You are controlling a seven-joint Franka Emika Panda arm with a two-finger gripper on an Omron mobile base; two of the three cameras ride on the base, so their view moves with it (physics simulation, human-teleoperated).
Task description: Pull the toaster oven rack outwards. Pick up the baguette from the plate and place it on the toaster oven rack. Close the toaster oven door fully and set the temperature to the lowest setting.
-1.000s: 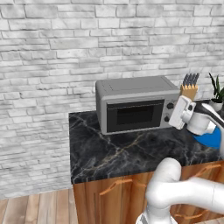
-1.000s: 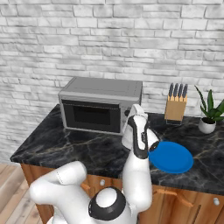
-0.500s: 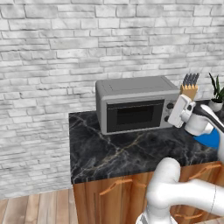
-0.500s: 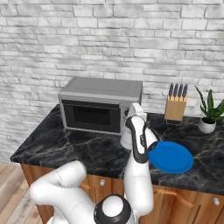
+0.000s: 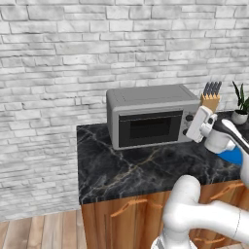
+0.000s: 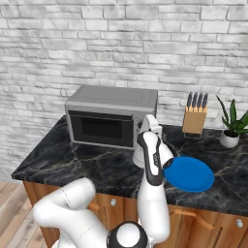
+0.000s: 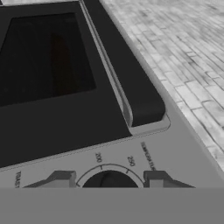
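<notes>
Hand view showing gripper [image 7: 109, 186] fingertips narrowly straddling, seemingly pinching, the toaster oven's [image 5: 151, 116] small rigid temperature knob [image 7: 109, 181], needing firm rim grip.

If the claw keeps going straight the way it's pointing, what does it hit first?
Most likely the dark knob on the toaster oven right panel: the claw fingertips straddle it in the hand view. Whether they already touch it is unclear.

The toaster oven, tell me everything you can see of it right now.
The toaster oven is a boxy grey metal unit on the black marble counter, against the brick wall. Its door, with a dark glass window and a dark handle, is shut. Dark knobs sit on its right panel; the claw straddles one.
</notes>
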